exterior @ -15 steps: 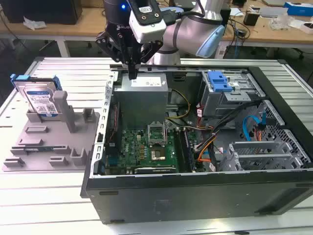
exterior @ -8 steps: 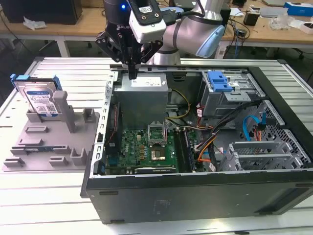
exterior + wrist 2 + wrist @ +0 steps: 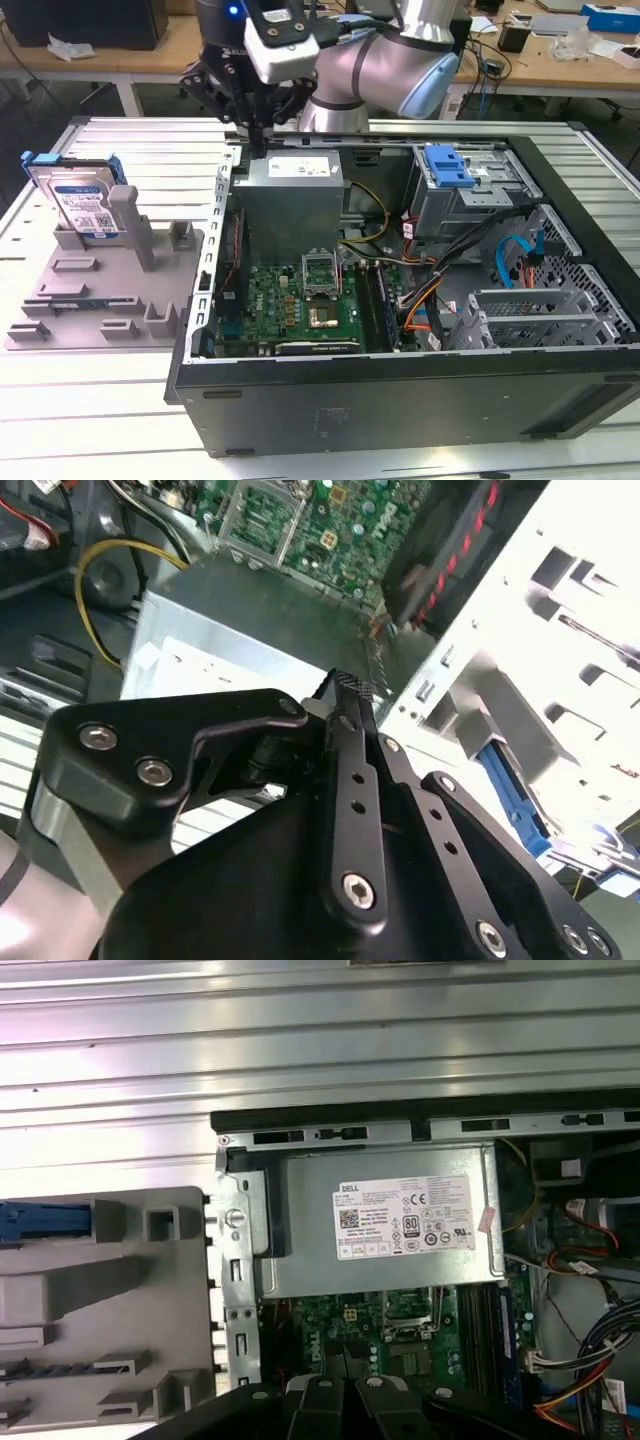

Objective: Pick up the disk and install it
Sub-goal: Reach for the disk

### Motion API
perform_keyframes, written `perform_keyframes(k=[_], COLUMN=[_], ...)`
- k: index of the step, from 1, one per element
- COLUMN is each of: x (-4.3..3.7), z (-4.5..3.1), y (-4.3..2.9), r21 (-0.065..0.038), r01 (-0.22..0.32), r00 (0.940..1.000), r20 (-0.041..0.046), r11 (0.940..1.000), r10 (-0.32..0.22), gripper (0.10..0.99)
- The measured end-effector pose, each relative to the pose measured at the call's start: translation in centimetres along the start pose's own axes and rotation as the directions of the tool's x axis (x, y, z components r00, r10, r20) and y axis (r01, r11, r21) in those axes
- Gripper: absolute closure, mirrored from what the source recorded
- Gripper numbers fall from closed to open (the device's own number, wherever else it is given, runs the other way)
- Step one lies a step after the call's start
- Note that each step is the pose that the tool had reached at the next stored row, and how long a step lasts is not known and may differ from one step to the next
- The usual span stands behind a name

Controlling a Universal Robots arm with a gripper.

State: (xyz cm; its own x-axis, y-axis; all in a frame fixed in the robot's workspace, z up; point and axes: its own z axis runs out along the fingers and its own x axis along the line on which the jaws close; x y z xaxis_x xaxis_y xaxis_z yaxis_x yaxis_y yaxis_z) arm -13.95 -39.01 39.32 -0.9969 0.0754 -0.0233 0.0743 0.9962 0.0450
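Note:
The disk (image 3: 78, 196) stands upright in a slot of the grey fixture (image 3: 110, 300) at the exterior view's left, silver with a white-and-blue label and a blue carrier frame. Its blue edge (image 3: 40, 1222) also shows in the first wrist view. My gripper (image 3: 258, 148) hangs over the back corner of the open computer case (image 3: 400, 400), to the right of the disk and apart from it. Its black fingers (image 3: 350, 695) are shut together with nothing between them, pointing down at the grey power supply box (image 3: 250, 610).
Inside the case lie the power supply with a white sticker (image 3: 290, 170), the green motherboard (image 3: 300, 305), loose cables (image 3: 420, 280) and a metal drive cage with a blue tab (image 3: 447, 165). The slatted aluminium table (image 3: 90, 420) surrounds the case. Desks with clutter stand behind.

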Motion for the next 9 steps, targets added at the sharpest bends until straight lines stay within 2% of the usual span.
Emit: perform_keyframes(k=[2,8,9], x=[1.75,4.48,5.2], z=[0.01,0.03,0.04], y=[0.51,1.06,1.26], r21=[0.0,0.0,0.0], r01=[0.0,0.0,0.0], r00=[1.0,1.0,1.0], r20=[0.0,0.0,0.0001], r11=[1.0,1.0,1.0], r10=[0.0,0.0,0.0], gripper=[0.98,0.98,0.98])
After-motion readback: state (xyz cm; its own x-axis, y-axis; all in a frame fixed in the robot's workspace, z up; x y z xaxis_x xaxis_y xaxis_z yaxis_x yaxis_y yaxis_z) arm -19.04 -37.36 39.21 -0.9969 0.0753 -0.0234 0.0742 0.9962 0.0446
